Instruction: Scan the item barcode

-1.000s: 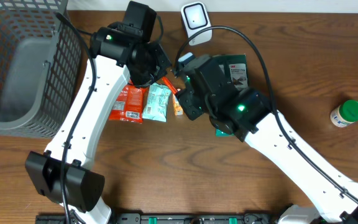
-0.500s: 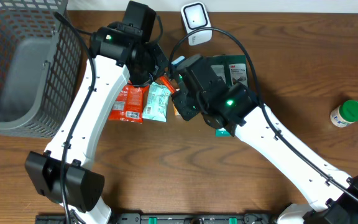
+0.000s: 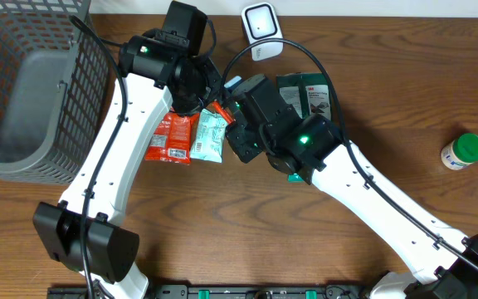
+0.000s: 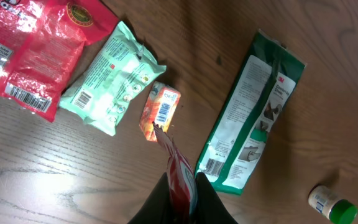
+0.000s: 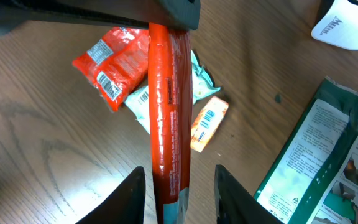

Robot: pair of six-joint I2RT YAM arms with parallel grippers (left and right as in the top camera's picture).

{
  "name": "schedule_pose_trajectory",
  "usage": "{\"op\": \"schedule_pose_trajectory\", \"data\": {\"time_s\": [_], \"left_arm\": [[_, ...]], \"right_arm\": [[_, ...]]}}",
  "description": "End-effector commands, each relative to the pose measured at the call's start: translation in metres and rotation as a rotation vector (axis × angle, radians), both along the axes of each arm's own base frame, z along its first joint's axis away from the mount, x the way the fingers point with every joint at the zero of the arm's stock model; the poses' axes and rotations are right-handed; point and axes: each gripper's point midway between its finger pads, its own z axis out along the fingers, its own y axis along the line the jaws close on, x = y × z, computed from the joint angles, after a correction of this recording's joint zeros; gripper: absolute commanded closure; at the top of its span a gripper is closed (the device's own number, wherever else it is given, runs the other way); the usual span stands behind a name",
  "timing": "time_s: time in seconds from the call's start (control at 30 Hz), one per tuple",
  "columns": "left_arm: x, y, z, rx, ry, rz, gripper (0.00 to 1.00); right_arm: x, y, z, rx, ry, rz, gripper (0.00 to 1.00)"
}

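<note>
The item is a long red packet (image 5: 168,106) with a pale end, and my left gripper (image 4: 181,186) is shut on it above the table. In the overhead view only a bit of the red packet (image 3: 217,108) shows between the two wrists. My right gripper (image 5: 179,183) is open, with one finger on each side of the packet's lower end. A gap shows on both sides and the fingers (image 5: 131,196) do not touch it. The white scanner (image 3: 260,29) stands at the table's far edge, and the scanner (image 5: 348,25) also shows at the top right of the right wrist view.
On the table below lie a red snack bag (image 3: 171,137), a mint green pouch (image 3: 210,137), a small orange box (image 4: 161,111) and a green flat pack (image 3: 309,93). A plastic basket (image 3: 23,83) stands at the left. A green-capped bottle (image 3: 461,151) is at the right.
My right arm has moved left toward the left gripper, and its jaws have narrowed around the red packet. The left arm has held still.
</note>
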Motion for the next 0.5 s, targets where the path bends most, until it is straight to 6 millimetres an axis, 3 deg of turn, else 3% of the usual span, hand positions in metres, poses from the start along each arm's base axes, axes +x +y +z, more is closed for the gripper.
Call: {"op": "schedule_pose_trajectory", "data": {"time_s": [0.0,0.47], "left_arm": [[-0.001,-0.001,-0.006,0.010,0.020,0.002,0.93],[-0.002,-0.004,-0.006,-0.010,0.026,-0.007,0.93]], "right_arm": [[-0.004,0.004,-0.001,-0.002,-0.003,0.024,0.73],[0.001,0.010,-0.015,-0.014,0.012,0.026,0.82]]}}
